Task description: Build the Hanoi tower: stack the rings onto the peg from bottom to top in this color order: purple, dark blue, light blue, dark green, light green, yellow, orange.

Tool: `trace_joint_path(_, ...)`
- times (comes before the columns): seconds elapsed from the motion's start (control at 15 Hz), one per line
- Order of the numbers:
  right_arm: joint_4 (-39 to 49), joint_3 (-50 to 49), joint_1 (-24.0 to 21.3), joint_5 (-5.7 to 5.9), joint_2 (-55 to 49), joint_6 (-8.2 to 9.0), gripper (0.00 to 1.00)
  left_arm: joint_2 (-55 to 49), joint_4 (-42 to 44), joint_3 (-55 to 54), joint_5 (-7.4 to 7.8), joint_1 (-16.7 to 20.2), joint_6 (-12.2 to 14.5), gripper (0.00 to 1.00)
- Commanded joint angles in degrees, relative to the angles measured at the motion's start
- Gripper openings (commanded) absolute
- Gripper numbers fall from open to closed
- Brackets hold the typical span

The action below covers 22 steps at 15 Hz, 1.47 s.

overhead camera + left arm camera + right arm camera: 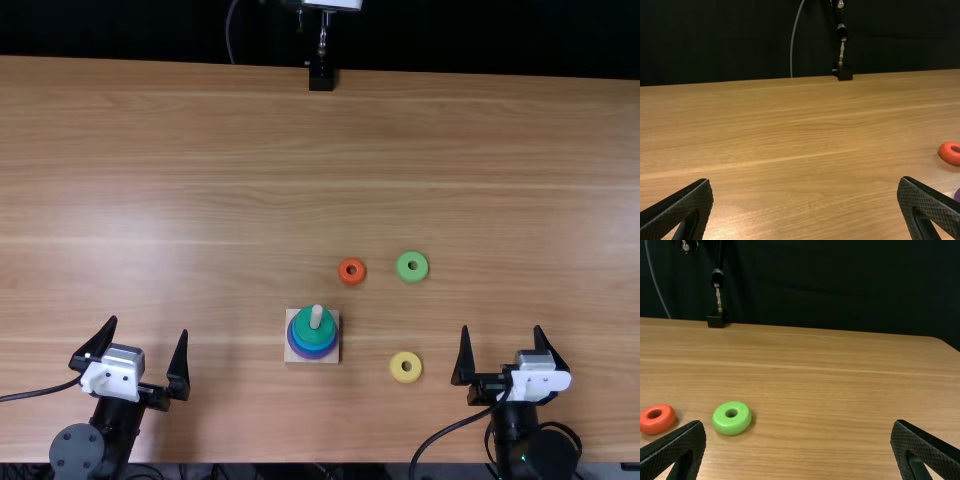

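Left claw (pixel 149 326) and right claw (pixel 501 328) spread apart, near edge of the counter (pixel 180 200), peg (pixel 316 314) between them, purple-to-dark-green stack (pixel 312 338) on it, yellow ring (pixel 397 372) loose rightward, orange ring (pixel 343 277) and light green ring (pixel 405 273) farther from that edge.

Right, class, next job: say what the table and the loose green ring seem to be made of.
Table: probably wood or wood-effect laminate, satin finish; long grain streaks and a soft pale glare show.
Green ring: looks like smooth painted wood or plastic, slightly glossy; even colour, rounded edges and faint highlights fit either.
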Motion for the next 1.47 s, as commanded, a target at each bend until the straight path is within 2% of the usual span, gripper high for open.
trace_joint_path(0.0, 0.46, 4.35, -0.58, 0.55, -0.69, 0.68, 1.00, -0.69, -0.86, -2.85, 1.16, -0.01, 0.34, 1.00)
trace_joint_path(0.07, 0.04, 10.50, -0.58, 0.55, -0.69, 0.78, 1.00, -0.69, -0.86, -2.85, 1.16, -0.01, 0.34, 1.00)
trace_joint_path(0.13, -0.28, 16.13, -0.49, 0.55, -0.69, -0.06, 1.00, -0.69, -0.86, -2.85, 1.16, -0.01, 0.34, 1.00)
trace_joint_path(0.2, -0.28, 20.87, -0.49, 0.65, 2.39, 0.36, 1.00, -0.69, -0.86, -2.85, 1.16, -0.01, 0.34, 1.00)
trace_joint_path(0.33, -0.28, 27.82, -0.05, 1.07, 13.20, 0.36, 1.00, -0.69, -0.86, -2.85, 1.16, -0.01, 0.34, 1.00)
trace_joint_path(0.53, -0.28, 36.52, 2.41, 0.76, 24.54, 0.57, 1.00, -0.69, -0.86, -2.85, 1.16, -0.01, 0.34, 1.00)
trace_joint_path(0.87, -1.01, 48.12, 4.61, 0.23, 52.22, -0.06, 1.00, -0.69, -0.86, -2.85, 1.16, -0.01, 0.34, 1.00)
trace_joint_path(1.07, -16.62, 55.77, 10.76, 0.23, 62.94, -0.06, 1.00, -0.69, -0.86, -2.85, 1.16, -0.01, 0.34, 1.00)
trace_joint_path(1.2, -26.01, 60.60, 13.66, -0.09, 71.38, 0.78, 1.00, -0.69, -0.86, -2.85, 1.16, -0.01, 0.34, 1.00)
trace_joint_path(1.27, -27.38, 61.13, 13.84, -0.40, 75.60, 0.78, 1.00, -0.69, -0.86, -2.85, 1.16, -0.01, 0.34, 1.00)
trace_joint_path(1.4, -27.17, 61.21, 13.75, -0.30, 82.54, 0.78, 1.00, -0.69, -0.86, -2.85, 1.16, -0.01, 0.34, 1.00)
